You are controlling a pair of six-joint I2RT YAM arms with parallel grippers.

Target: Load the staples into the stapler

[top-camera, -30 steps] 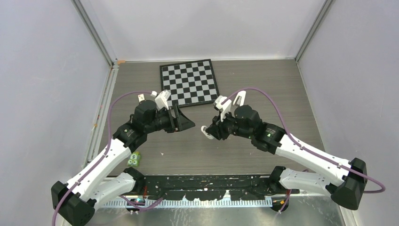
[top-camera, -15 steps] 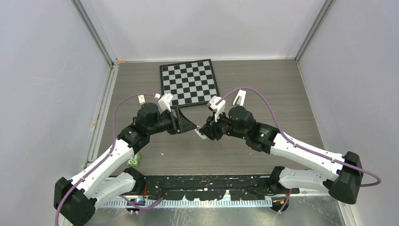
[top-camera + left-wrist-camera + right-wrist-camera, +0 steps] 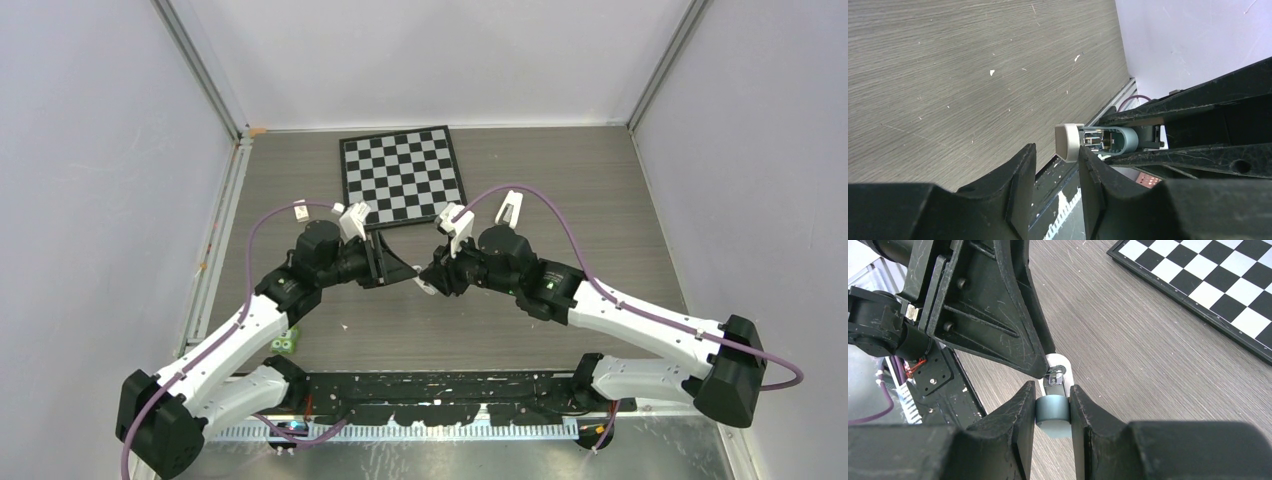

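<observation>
Hovering above the desk [image 3: 560,180], the left gripper [image 3: 1057,150] sets narrowly parted fingers at the open end of the stapler [image 3: 1070,142], which the right gripper [image 3: 1053,395] clamps in mid-air. The left gripper is empty, with no staples between its fingers. This looks like the left gripper getting ready to grasp the stapler's end, and the next move calls for closing the left fingers on it.
</observation>
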